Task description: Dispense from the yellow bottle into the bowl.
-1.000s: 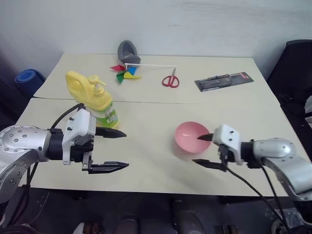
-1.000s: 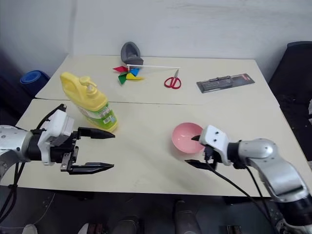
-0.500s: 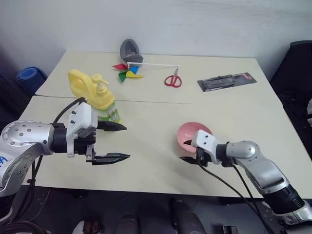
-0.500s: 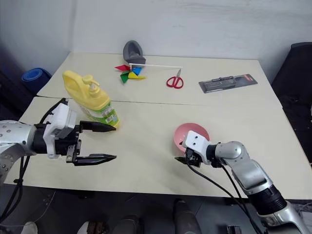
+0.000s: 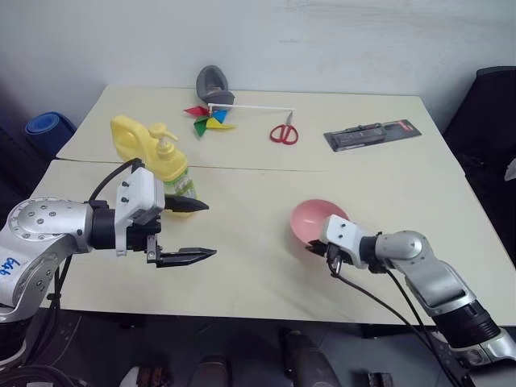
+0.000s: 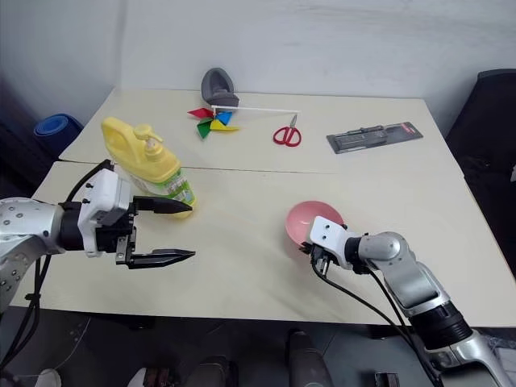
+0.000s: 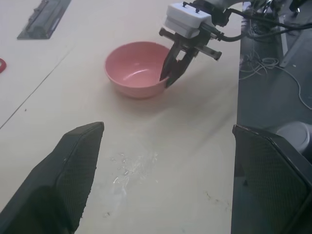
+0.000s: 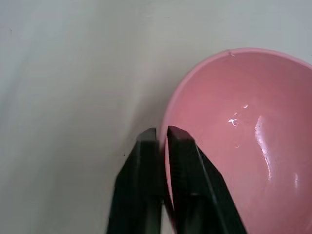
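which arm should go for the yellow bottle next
Left. The left gripper is open and sits just in front of the yellow bottle, while the right gripper is shut on the bowl rim across the table.

1. Two cream tabletop [image 5: 242, 266] sections butted together, seam running across.
2. Near section: yellow bottle [image 5: 149, 153] at left by the seam; pink bowl [image 5: 316, 219] at right.
3. Far section: grey object [image 5: 211, 82], coloured pinwheel [image 5: 206, 119], red scissors [image 5: 283, 132], black packaged tool [image 5: 372, 135].

No lettering is legible, not even on the yellow bottle's [image 6: 149, 165] label.
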